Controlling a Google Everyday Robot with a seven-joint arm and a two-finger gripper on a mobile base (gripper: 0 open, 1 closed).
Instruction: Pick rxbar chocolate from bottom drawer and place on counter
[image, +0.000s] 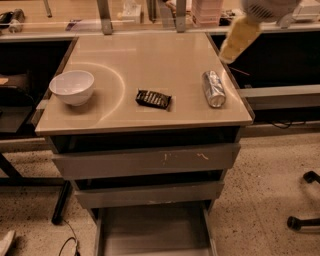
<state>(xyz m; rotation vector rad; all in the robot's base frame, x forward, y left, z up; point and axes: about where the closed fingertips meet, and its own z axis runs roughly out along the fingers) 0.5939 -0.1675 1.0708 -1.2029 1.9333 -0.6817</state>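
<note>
**A:** What is on top, and what is it made of?

**B:** The counter (150, 60) is a smooth, glossy beige-tan slab with a thin edge. The rxbar chocolate (154, 99) lies flat on it, a small rectangle in a black crinkled wrapper. It sits about mid-width and nearer the front edge than the back.

**A:** Anything beside it?

**B:** A round white bowl (72, 86) stands near the left edge. A silver can (214, 88) lies on its side close to the right edge. Both are well apart from the bar.

**A:** And the gripper?

**B:** The gripper (229, 52) is pale yellow and tapering, on a white arm (265, 7) at the top right. It hangs above the counter's back right corner, far from the bar. I cannot tell whether it is open or closed, but the bar is not in it.

**A:** How much room is there around the bar?

**B:** Bare counter on every side, widest behind it.

**A:** What is below?

**B:** Two grey metal upper drawers (145, 160), the top front scuffed with pale marks. Under them the bottom drawer (150, 235) is pulled out, a shallow tray with a plain grey floor and low sides. The speckled floor (270, 190) spreads to the right.

**A:** Any writing you can read?

**B:** Pale lettering on the wrapper, too small to make out
</note>
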